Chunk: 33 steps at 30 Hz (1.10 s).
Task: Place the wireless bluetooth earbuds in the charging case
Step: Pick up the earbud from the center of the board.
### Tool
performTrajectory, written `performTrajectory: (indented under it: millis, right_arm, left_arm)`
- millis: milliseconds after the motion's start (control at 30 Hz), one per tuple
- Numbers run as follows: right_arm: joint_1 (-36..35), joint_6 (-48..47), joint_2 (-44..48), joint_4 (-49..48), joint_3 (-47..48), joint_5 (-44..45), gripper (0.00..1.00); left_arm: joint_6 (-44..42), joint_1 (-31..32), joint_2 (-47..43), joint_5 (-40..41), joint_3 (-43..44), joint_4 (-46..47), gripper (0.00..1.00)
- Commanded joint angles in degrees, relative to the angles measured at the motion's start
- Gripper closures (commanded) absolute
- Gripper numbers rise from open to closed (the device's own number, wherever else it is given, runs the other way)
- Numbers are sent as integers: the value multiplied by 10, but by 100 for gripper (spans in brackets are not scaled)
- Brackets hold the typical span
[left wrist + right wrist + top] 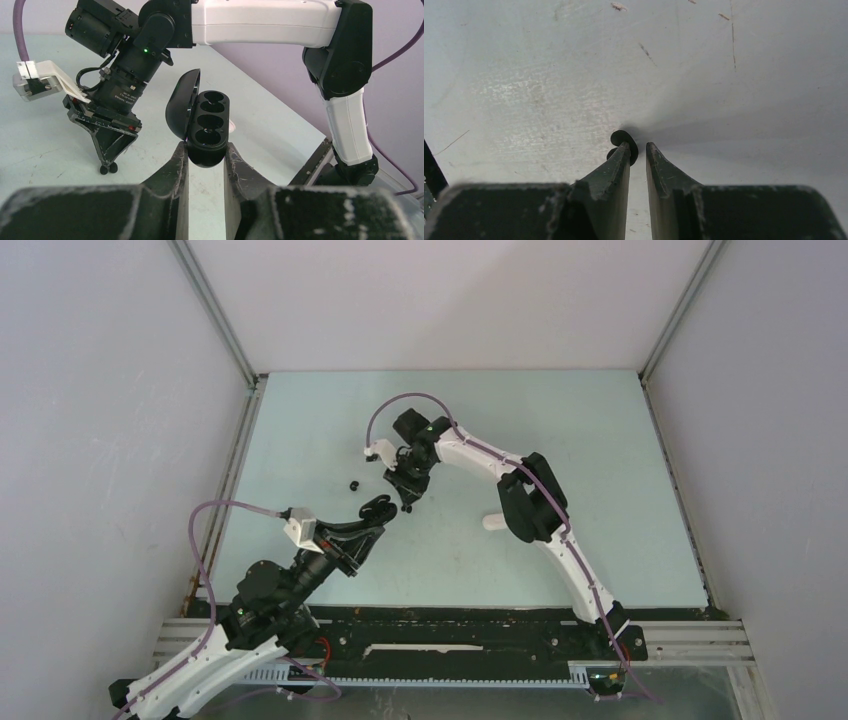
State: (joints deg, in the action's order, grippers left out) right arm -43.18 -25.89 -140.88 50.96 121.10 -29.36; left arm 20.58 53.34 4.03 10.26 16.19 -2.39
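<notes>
My left gripper is shut on the lower end of a black charging case and holds it above the table. The case's lid is swung open to the left and its round wells look empty. In the top view the case sits just left of my right gripper. My right gripper points down at the table, its jaws a narrow gap apart. A black earbud lies at its left fingertip, partly hidden behind that finger. A second black earbud lies on the table further left.
A small white object lies on the pale green table, partly hidden under the right arm's elbow. White walls with metal rails enclose the table on three sides.
</notes>
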Motion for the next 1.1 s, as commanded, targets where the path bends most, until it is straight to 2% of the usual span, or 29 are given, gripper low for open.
performTrajectory:
  millis: [0, 167, 400, 567, 867, 1067]
  right_arm:
    - [-15, 13, 31, 40, -17, -18, 79]
    - [-18, 15, 40, 39, -31, -21, 82]
    - [-19, 15, 59, 39, -51, -33, 100]
    - [-18, 13, 98, 33, -86, -35, 100]
    - [27, -2, 241, 11, -193, -24, 100]
    - [78, -27, 385, 40, -246, -24, 100]
  left_arm:
    - [7, 0, 2, -8, -1, 21, 100]
    - [7, 0, 2, -9, -1, 21, 100]
    - [9, 0, 6, -11, -1, 26, 100]
    - [10, 0, 6, -12, -1, 32, 100]
    - [8, 0, 29, -43, 3, 45, 100]
    - [-4, 0, 59, -78, -40, 133, 100]
